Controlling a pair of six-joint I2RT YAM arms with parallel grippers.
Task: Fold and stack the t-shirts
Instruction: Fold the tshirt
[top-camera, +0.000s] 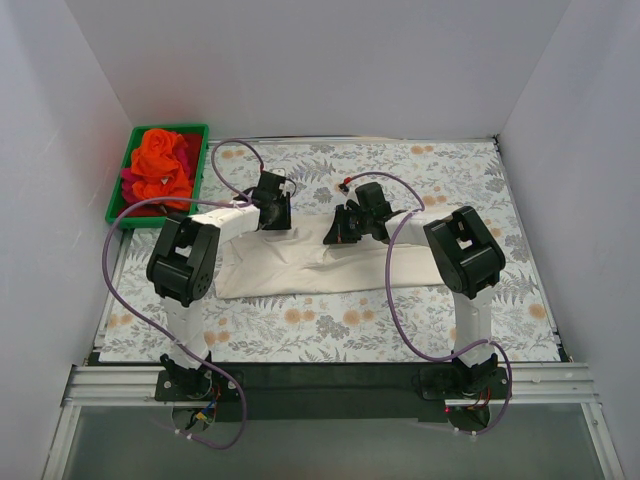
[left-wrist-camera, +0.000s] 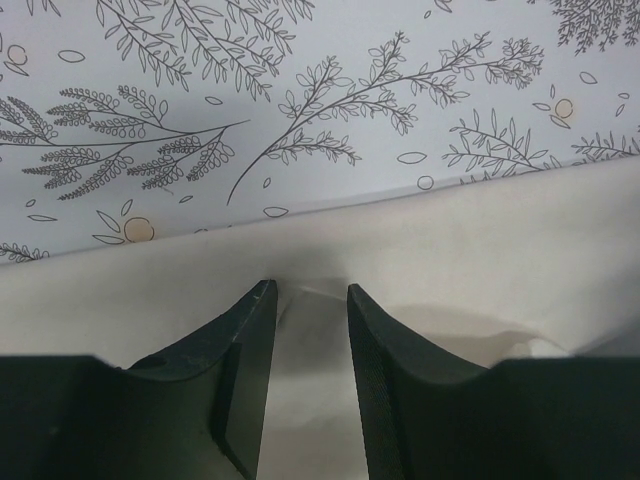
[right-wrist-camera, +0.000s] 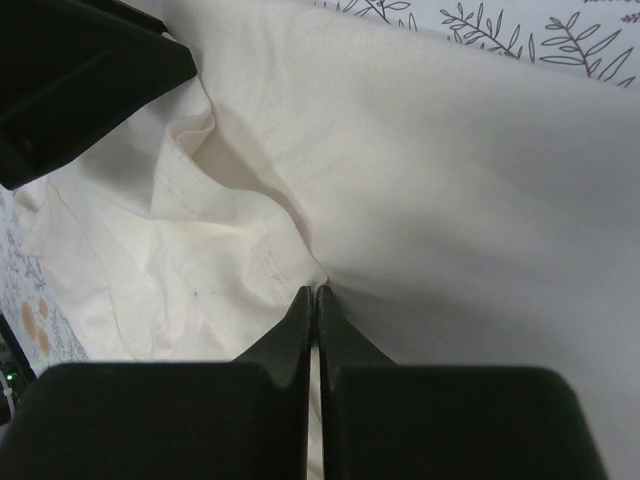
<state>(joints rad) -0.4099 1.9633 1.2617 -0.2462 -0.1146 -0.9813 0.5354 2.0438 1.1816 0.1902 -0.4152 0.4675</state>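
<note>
The cream shirt (top-camera: 300, 272) lies as a long folded band across the floral tabletop (top-camera: 430, 325), at the centre of the overhead frame. Along its far edge the right gripper (right-wrist-camera: 316, 292) is clenched on a pinched crease of that shirt. To its left, the left gripper (left-wrist-camera: 310, 290) stands with jaws narrowly apart and cloth between them. At upper left, a green bin (top-camera: 118, 205) holds the orange shirt (top-camera: 160, 152) and the red shirt (top-camera: 130, 180), bunched together.

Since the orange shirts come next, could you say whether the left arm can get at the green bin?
Probably yes: the green bin lies close on its side, with nothing between it and the left hand, which straddles the cream t-shirt.
</note>
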